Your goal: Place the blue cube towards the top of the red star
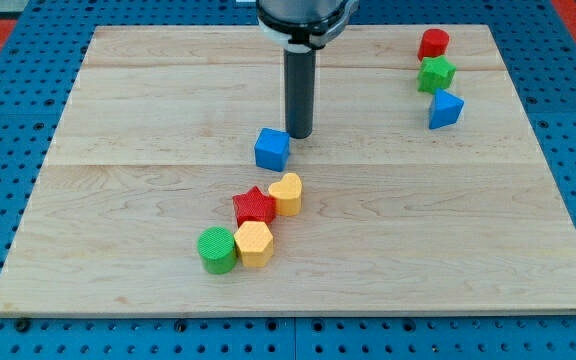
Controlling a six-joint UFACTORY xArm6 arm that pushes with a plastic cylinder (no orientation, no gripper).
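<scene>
The blue cube [271, 148] sits near the board's middle. The red star [254, 206] lies below it, a small gap between them. My tip [299, 135] stands on the board just to the right of the blue cube's upper right corner, close to it or touching; I cannot tell which. The dark rod rises from the tip to the view's top.
A yellow heart [287, 193] touches the red star's right side. A yellow hexagon [254, 243] and a green cylinder [217, 249] lie below the star. At the top right stand a red cylinder [433, 43], a green star [435, 73] and a blue triangle [445, 109].
</scene>
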